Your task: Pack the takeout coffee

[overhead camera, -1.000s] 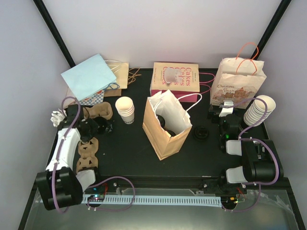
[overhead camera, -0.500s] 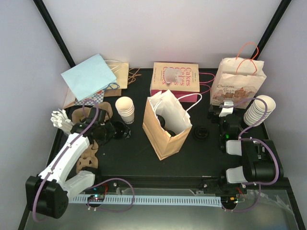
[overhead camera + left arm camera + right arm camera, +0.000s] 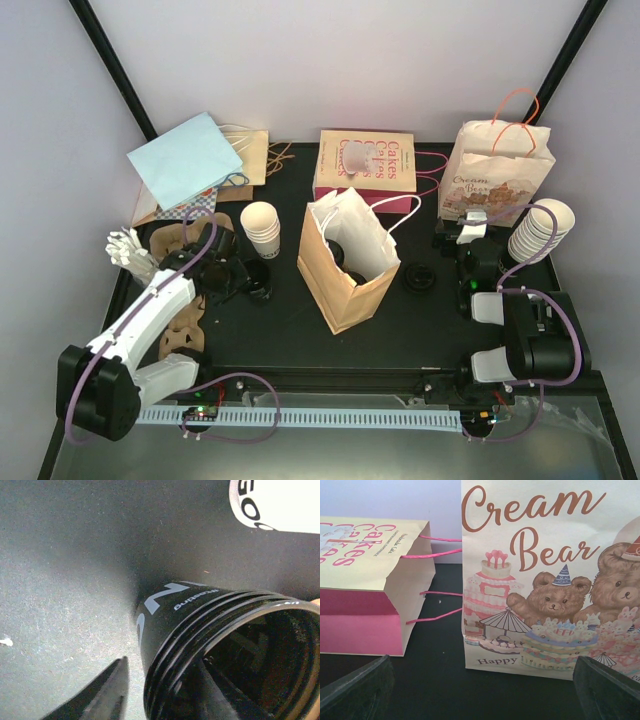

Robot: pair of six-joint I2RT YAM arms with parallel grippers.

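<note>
One second on, the left gripper [image 3: 243,279] has swung from the carrier [image 3: 183,342] to the cream cups [image 3: 262,228], its jaws just parting beside a stack of black cups [image 3: 175,610], while the right gripper [image 3: 482,680] idles spread wide and the coffee's lid [image 3: 420,278] lies unpacked right of the bag [image 3: 345,265], so packing looks unfinished.

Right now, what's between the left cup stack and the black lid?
An open brown bag, standing between the stack and the lid; top view shows it.
</note>
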